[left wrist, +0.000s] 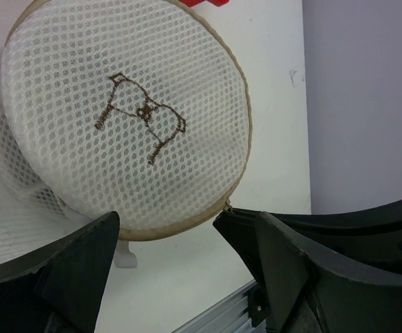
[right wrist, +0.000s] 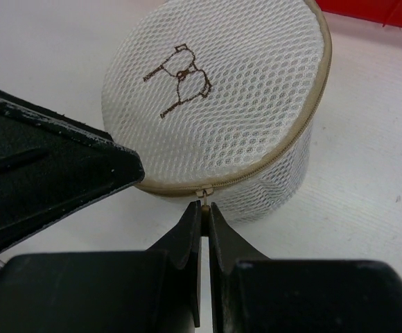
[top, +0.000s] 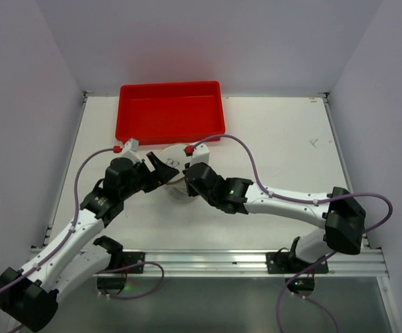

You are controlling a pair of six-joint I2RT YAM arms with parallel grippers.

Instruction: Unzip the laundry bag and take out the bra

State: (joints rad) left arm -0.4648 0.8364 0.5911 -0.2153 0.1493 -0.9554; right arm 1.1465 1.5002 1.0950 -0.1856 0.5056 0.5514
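Our right pincer (right wrist: 203, 208) was clenched, its two fingers pressed flat together on the small zipper pull (right wrist: 204, 196). The pull hung from the tan zip band (right wrist: 284, 149) on the side of the laundry bag (right wrist: 215, 90) nearest that wrist. We judged this grip to be the reason for the whole pose. So thin a tab can be taken only by the very fingertips, and the wrist lay low so that a tug would run along the band rather than lift the bag.

Our left pincer (left wrist: 166, 225) was released, its fingers standing wide apart and gripping nothing, with the lid's lower rim showing in the gap between them. We read it as placed to steady the bag. A mesh pod this light would probably slide after the pull unless something held it.

The bag stood on the tabletop (top: 291, 152) between the two arms and just in front of the red tray (top: 170, 111). Its round lid, with the brown stitched mark (right wrist: 180, 76), faced upward. Along the stretch of band we could see, the zip looked closed, so we took the unzipping as not yet begun.

We could not see the bra. The mesh showed only white, and we supposed the garment was inside.
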